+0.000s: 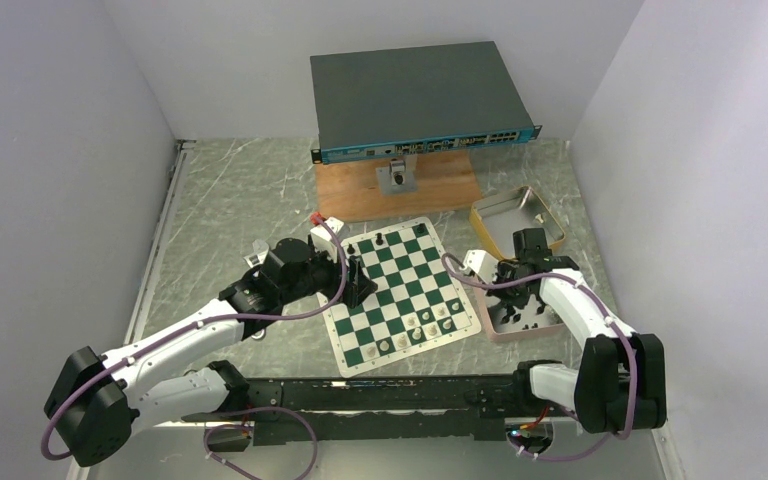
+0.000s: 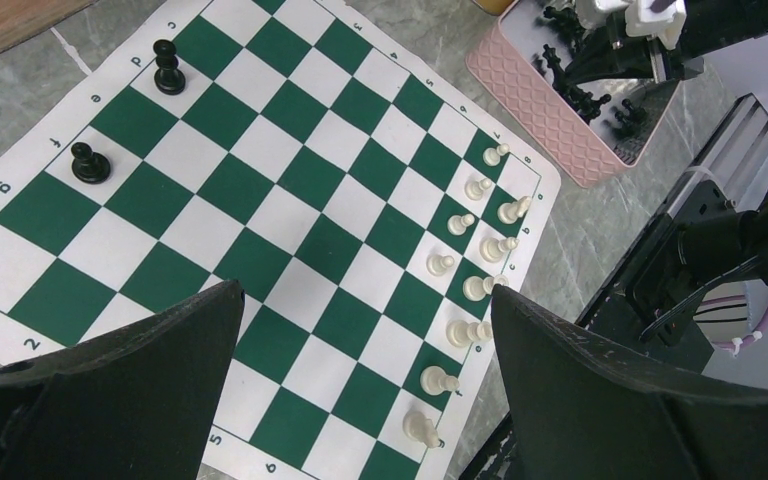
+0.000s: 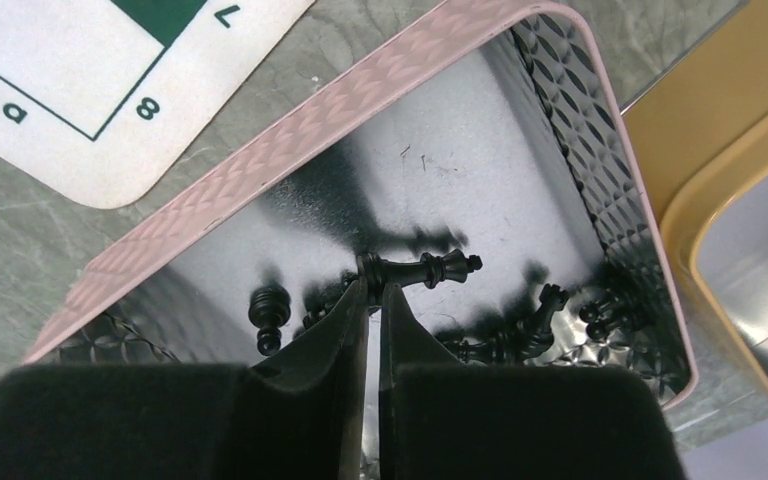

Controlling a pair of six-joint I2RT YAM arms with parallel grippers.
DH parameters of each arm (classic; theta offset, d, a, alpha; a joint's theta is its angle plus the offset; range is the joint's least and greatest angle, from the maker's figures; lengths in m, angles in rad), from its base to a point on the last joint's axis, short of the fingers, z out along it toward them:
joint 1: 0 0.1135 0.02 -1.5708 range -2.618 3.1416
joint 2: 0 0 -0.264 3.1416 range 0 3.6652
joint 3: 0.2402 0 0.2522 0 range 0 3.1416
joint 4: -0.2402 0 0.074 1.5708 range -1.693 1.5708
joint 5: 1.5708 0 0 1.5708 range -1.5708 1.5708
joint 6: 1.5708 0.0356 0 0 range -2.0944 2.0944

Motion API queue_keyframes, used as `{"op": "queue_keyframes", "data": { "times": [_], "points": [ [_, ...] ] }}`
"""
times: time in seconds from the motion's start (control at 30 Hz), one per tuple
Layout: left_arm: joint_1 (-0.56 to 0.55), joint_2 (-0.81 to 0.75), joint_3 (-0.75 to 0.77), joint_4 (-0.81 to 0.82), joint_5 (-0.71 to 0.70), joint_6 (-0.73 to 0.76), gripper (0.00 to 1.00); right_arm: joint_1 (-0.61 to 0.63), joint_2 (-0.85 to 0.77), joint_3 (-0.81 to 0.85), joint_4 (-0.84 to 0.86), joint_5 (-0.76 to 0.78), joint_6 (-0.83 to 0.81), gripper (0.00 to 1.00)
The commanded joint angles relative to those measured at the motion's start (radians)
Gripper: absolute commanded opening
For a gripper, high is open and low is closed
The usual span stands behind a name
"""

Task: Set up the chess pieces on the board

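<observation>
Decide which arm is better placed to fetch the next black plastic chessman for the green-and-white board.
Right: the right gripper is in the pink rectangular tray, tips shut at a fallen black chessman. The left gripper hangs open over the board.

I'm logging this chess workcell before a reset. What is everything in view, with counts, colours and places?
chess board: one, dark green and white, table centre
black chessmen on board: three, far side
white chessmen: about ten, board's near edge
pink tray: one, right of the board
black chessmen in tray: several, count unclear
yellow tin: one, behind the tray
network switch: one, dark grey with a blue front, far end
wooden board: one, brown, under the switch
table: one, grey-green marbled
left tool: one, black, open above the board
right tool: one, black, closed, inside the tray
</observation>
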Motion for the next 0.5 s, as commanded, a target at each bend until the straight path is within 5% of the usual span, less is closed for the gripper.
{"op": "queue_keyframes", "data": {
  "times": [0.0, 0.47],
  "points": [
    [0.002, 0.001, 0.014, 0.031, 0.025, 0.001, 0.99, 0.003, -0.003, 0.020, 0.012, -0.015, -0.129, 0.08],
    [0.002, -0.015, 0.003, 0.023, 0.009, 0.009, 0.99, 0.003, 0.112, 0.107, -0.041, 0.001, -0.352, 0.12]
  ]
}}
